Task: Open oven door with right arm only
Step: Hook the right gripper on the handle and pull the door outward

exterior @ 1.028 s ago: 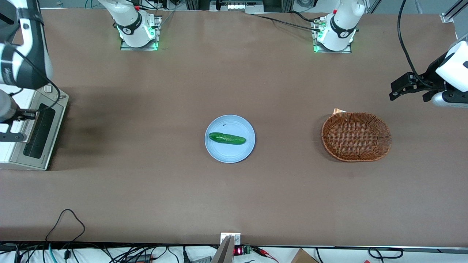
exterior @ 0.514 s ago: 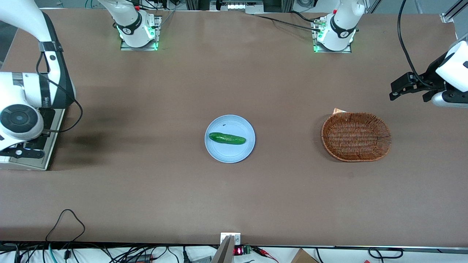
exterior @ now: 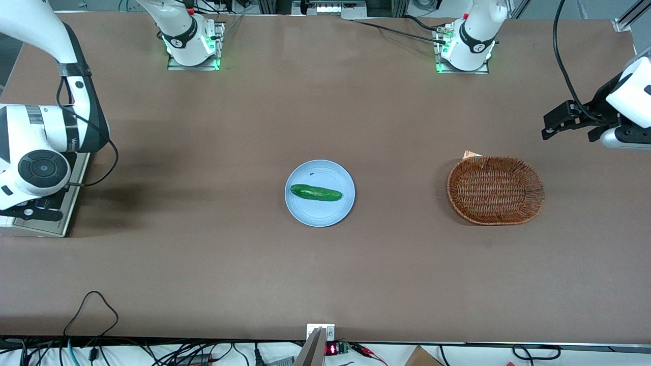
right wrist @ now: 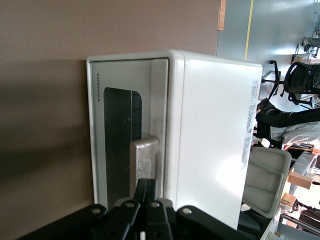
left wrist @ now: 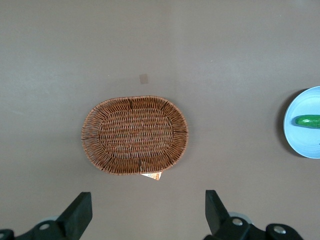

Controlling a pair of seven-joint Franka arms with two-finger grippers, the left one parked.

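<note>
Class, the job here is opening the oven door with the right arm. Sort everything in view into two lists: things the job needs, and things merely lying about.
Needed for the job:
- oven, at the working arm's end of the table
- oven door, looks closed
- door handle
- right arm, its gripper at the handle

Lying about:
- blue plate
- cucumber on it
- wicker basket
</note>
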